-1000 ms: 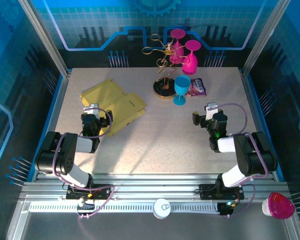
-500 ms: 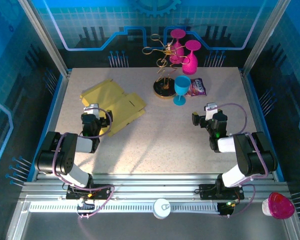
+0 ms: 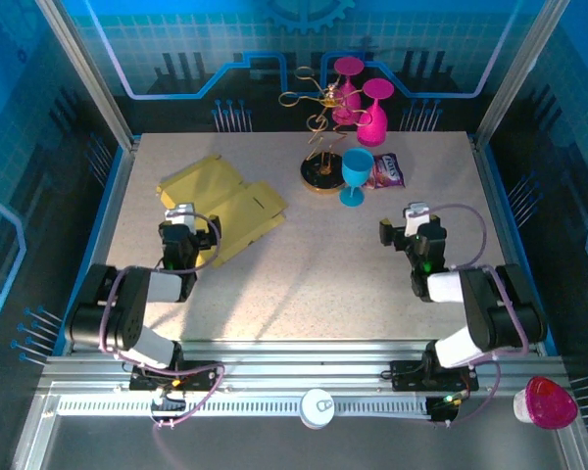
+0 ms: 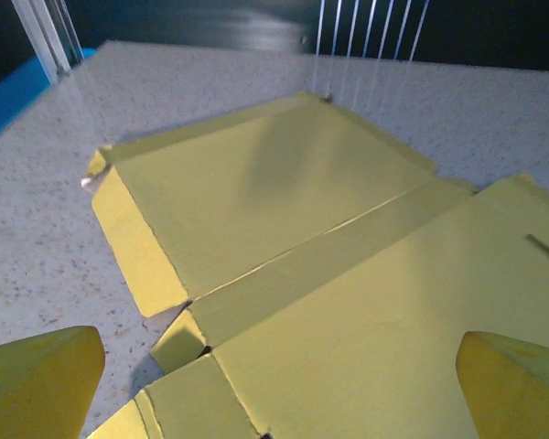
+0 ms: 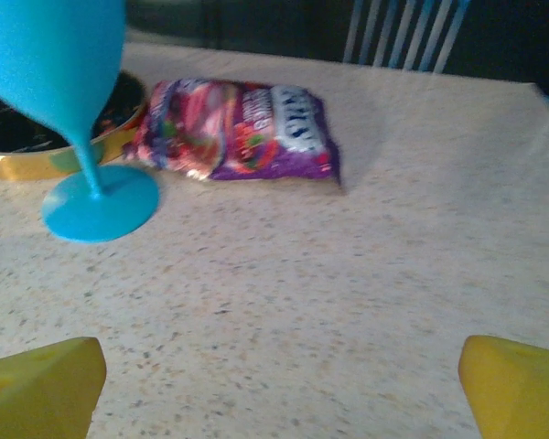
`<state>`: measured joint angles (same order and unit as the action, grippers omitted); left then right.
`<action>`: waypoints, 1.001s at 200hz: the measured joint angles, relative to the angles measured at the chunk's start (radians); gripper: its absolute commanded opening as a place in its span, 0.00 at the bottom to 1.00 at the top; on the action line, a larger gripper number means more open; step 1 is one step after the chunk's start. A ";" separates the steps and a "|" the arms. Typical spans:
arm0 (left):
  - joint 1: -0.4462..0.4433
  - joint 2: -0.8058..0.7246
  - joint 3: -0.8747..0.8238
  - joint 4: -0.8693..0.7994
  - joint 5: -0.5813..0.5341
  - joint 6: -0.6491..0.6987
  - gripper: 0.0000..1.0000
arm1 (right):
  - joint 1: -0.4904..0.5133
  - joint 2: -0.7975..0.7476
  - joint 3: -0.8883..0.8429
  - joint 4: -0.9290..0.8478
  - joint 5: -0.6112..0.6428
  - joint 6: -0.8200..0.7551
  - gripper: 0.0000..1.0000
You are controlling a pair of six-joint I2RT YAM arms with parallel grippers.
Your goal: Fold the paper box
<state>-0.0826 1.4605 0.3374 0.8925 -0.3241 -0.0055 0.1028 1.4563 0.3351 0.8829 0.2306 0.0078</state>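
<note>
On the bench (image 3: pixel 314 279), wide-open left tool (image 3: pixel 180 213) should pinch the flat yellow cardboard paper box (image 3: pixel 227 204) beside a flap crease; right tool (image 3: pixel 413 212) wide too, empty.

Robot lab test cell, speckled table (image 3: pixel 304 284) fenced by aluminium posts (image 3: pixel 88 69), blue circuit-pattern wall panels (image 3: pixel 176 39), metal mounting rail (image 3: pixel 274 377)

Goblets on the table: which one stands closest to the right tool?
The blue goblet, beside the purple snack packet; both pink goblets sit farther back.

Blue goblet (image 3: pixel 354 174) beside purple snack packet (image 3: pixel 386 172), near gold stand (image 3: pixel 320 177)
</note>
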 measured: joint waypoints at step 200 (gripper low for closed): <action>0.330 -0.001 0.761 -1.627 0.426 -0.765 0.62 | 0.349 -0.139 0.813 -1.265 -0.472 0.769 0.53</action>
<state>0.2470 1.4597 1.0988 -0.7341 0.1017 -0.7708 0.4515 1.3174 1.1481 -0.3824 -0.2409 0.7773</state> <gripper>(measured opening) 0.632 0.529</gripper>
